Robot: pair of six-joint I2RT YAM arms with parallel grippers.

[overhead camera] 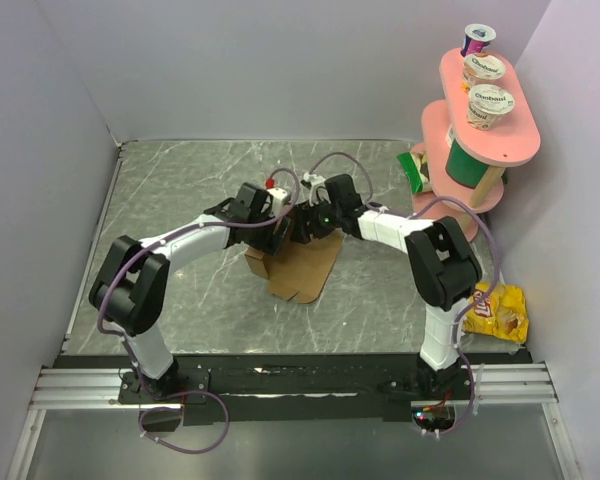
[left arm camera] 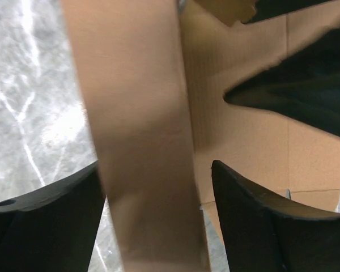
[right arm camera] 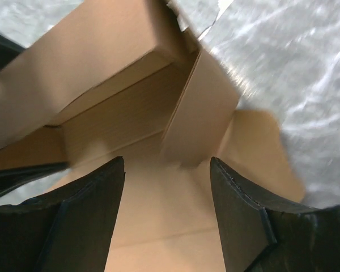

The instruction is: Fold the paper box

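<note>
Paper box: the paper box [overhead camera: 298, 268] lies near the middle of the counter [overhead camera: 200, 180], under both my wrists. It is half formed, with one long wall up and the near panel flat.
Left gripper: my left gripper [left arm camera: 156, 167] is spread, and a raised flap [left arm camera: 141, 113] stands between its fingers. I cannot tell if they touch it.
Right gripper: my right gripper [right arm camera: 167, 160] is spread too and holds nothing. It hovers over the base panel, and a short side flap [right arm camera: 201, 107] stands upright beyond it.
Step in hand: I judge it is raising and tucking the side walls.
How to do it well: I should bend each flap exactly on its crease, while the other gripper presses the base down.
Risk: thin cardboard probably springs back or slides on the smooth counter.
</note>
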